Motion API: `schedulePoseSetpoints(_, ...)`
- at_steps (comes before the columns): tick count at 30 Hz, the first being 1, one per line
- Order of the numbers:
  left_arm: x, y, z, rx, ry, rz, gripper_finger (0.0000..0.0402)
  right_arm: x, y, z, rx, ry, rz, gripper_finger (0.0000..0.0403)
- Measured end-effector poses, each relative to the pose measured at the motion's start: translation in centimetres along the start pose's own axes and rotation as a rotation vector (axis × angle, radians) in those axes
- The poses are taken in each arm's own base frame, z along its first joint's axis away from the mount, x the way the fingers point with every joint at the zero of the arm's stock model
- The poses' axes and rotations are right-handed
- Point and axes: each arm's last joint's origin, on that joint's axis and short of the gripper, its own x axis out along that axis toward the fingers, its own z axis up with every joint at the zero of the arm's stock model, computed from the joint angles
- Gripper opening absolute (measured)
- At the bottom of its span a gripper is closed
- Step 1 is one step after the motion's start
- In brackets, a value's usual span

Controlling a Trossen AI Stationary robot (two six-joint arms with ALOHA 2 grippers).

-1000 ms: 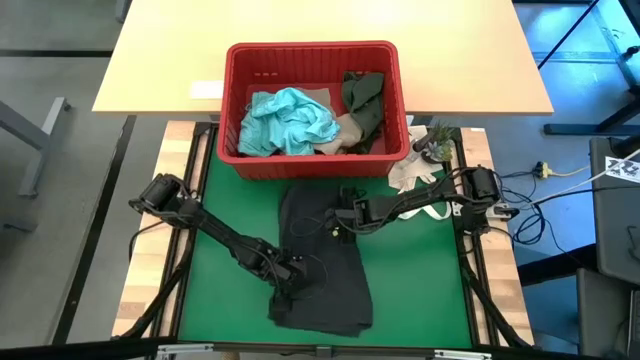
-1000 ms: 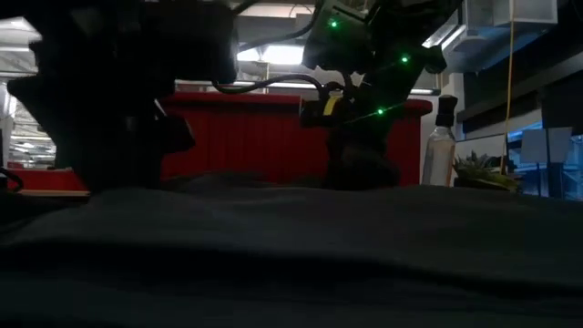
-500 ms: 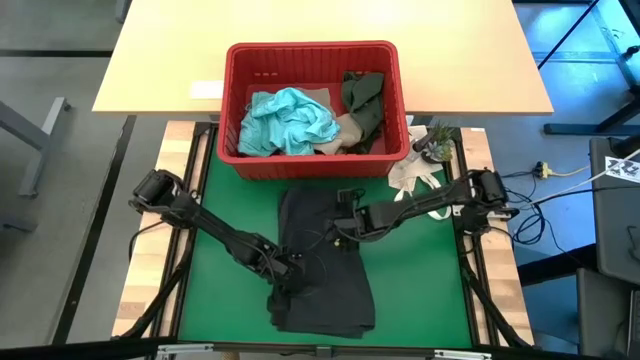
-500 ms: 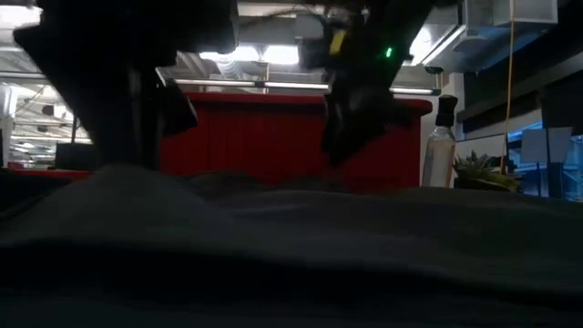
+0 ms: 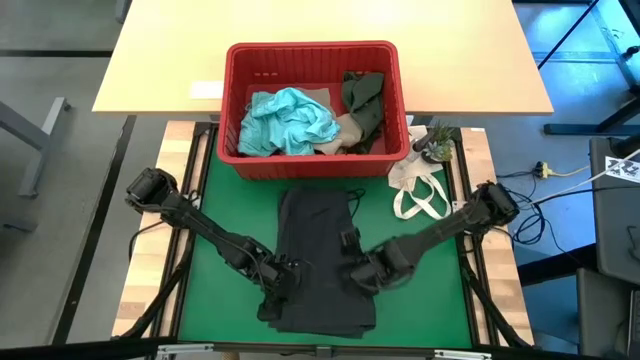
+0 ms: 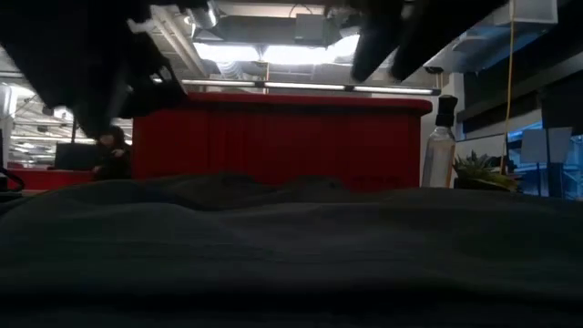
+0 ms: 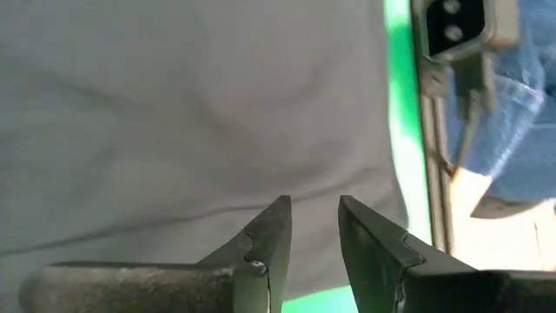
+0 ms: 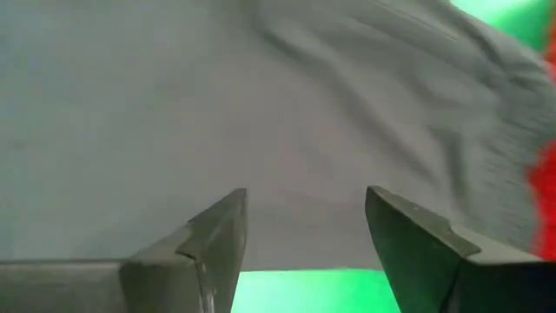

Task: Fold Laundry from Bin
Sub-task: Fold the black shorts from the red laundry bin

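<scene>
Lying flat on the green mat, the dark grey garment stretches from just in front of the red bin down toward the table's near edge. Inside the bin sit a light teal garment, a dark olive one and a beige-tan one. The left gripper hovers over the dark garment's near left corner, jaws parted a little with nothing between them. The right gripper is over its near right side, jaws spread wide and empty. A white cloth bag and a small potted plant lie by the bin's right corner.
</scene>
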Motion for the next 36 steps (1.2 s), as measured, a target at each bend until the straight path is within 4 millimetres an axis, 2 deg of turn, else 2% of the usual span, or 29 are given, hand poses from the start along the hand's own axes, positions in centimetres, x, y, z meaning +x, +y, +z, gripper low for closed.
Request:
schedulePoseSetpoints(6,0.2,-1.8,-1.0,0.053,0.005,-0.033,0.0094,-1.3,4.6,-0.1,0.022,-0.023,0.183,0.0234)
schedulePoseSetpoints(12,0.3,-3.4,-1.4,0.096,-0.098,0.002,0.0096,-2.0,9.0,-0.4,-0.037,-0.135,0.256,0.0234)
schedulePoseSetpoints(16,0.3,-3.9,-1.6,0.097,-0.122,0.013,0.0118,-1.7,11.0,-0.5,-0.054,-0.191,0.284,0.0234)
schedulePoseSetpoints(21,0.3,-3.9,-1.6,0.077,-0.133,0.009,0.0166,-0.4,12.0,-0.1,0.019,-0.214,0.284,0.0234)
schedulePoseSetpoints(26,0.3,-4.4,-1.9,0.119,-0.125,0.001,0.0206,1.8,13.0,-0.1,0.064,-0.189,0.286,0.0234)
schedulePoseSetpoints(29,0.3,-4.8,-2.3,0.133,-0.122,-0.002,0.0217,2.5,13.2,-0.2,0.061,-0.173,0.281,0.0234)
schedulePoseSetpoints(36,0.3,-5.2,-2.6,0.147,-0.118,-0.009,0.0220,2.5,13.4,-0.4,0.105,-0.155,0.285,0.0234)
